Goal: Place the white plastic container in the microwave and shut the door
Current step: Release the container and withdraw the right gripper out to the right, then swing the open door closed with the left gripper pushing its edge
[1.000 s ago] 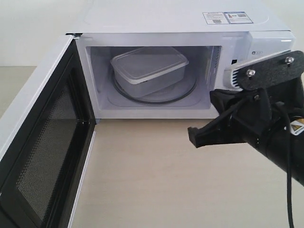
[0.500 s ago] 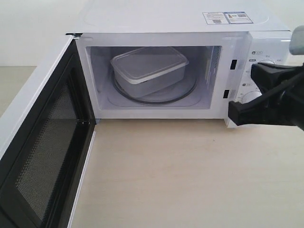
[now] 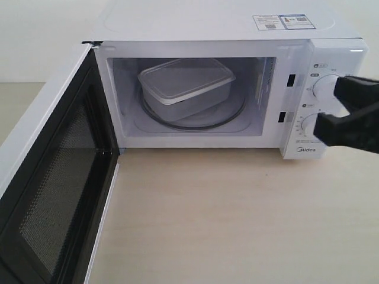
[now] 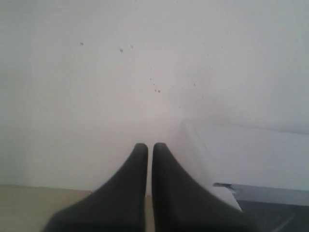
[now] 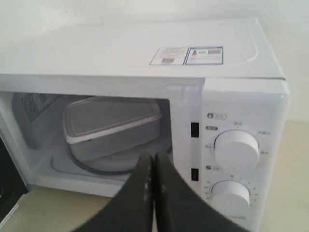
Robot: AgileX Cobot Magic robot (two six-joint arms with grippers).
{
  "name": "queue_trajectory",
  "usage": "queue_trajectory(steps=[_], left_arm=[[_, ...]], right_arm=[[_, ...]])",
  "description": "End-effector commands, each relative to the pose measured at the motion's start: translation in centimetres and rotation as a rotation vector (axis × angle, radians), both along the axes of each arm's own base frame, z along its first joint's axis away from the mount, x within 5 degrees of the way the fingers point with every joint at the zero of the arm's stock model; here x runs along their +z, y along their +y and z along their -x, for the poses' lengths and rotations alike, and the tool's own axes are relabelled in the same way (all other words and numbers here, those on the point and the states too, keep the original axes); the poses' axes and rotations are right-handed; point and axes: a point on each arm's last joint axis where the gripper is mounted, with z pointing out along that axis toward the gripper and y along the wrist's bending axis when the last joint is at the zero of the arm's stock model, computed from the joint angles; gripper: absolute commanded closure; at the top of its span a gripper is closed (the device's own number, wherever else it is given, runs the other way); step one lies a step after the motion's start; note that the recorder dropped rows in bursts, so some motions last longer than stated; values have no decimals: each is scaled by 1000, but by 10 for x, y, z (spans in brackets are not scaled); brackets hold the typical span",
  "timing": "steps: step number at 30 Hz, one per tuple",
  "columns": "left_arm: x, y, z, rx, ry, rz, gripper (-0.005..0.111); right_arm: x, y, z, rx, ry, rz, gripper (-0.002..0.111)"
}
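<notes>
Now | white plastic container (image 3: 186, 89) in microwave (image 3: 207, 23) | door (image 3: 59, 189) open | left gripper (image 4: 149, 147), right gripper (image 5: 153, 158) narrow

The door (image 3: 53, 177) stands wide, the microwave (image 3: 207, 23) mouth unblocked; the white plastic container (image 3: 186, 80) takes up part of its floor.

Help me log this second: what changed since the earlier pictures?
The right gripper pulled back to the exterior view's right edge, uncovering the dials of the microwave. Nothing was gripped or released. The white plastic container stayed on the turntable, the door wide open.
</notes>
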Motion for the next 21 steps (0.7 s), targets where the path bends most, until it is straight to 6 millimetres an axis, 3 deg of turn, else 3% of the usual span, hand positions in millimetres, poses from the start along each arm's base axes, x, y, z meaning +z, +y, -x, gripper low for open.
queue_trajectory(steps=[1,4,7,14,17,21], left_arm=[[-8,-4,-6,-41,102,63,102],[-11,-6,-16,-64,175,51,102],[1,-12,-29,-123,285,-13,102],[14,-28,-64,-334,794,-135,102],[4,-32,-79,-405,1034,-113,102],[-23,-36,-99,-435,1282,-23,102]], right_arm=[[10,-18,8,-58,-50,18,109],[6,-26,11,-104,8,66,109],[-1,-35,11,-189,82,94,109],[-3,-44,12,-286,109,118,109],[-3,-44,12,-292,108,125,109],[-3,-44,12,-292,108,125,109]])
